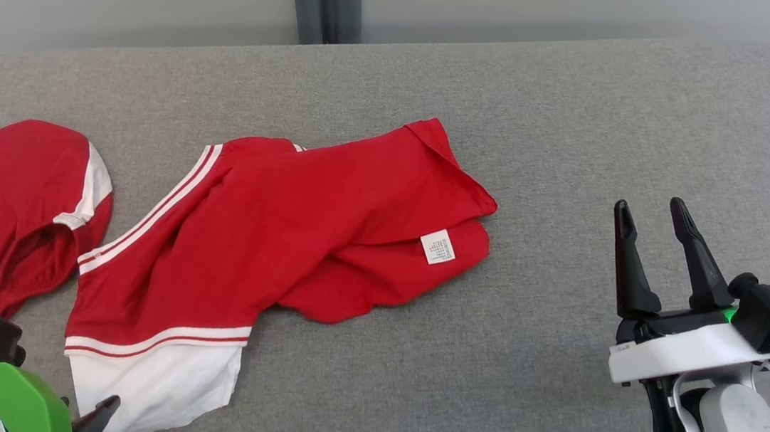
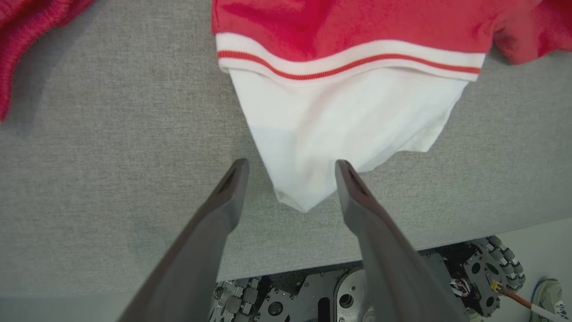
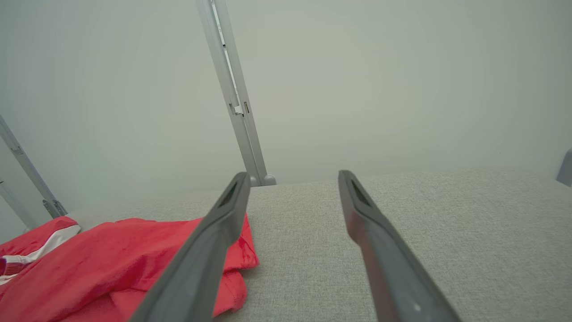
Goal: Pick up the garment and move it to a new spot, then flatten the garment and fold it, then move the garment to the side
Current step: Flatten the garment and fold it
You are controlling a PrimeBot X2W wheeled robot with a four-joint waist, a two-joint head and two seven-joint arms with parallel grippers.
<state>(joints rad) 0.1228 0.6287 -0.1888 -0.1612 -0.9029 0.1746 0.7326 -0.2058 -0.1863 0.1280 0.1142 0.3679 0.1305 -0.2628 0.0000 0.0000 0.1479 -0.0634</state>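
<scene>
Garment (image 1: 269,232) crumpled at counter's (image 1: 581,122) near-left, white corner by the near edge. Left end effector (image 2: 291,164) released, poised over that corner; right end effector (image 1: 649,204) released, empty. Risks: single-layer pinch, or dragging the second red garment (image 1: 1,190) alongside.

We see one dark tip of the left fingers (image 1: 105,410); the rest falls below the head view's bottom edge. Ahead of them, the red fabric garment with white striped trim (image 2: 348,27) runs off the left wrist view's top edge. Print on its small white sewn-in label (image 1: 438,246) is too small to read. One of the right fingers (image 3: 216,232) covers part of the garment's hem. Left of the left fingers, a second red cloth piece with a white band (image 1: 8,191) is cut by the edge; we cannot tell whether it joins the garment.
</scene>
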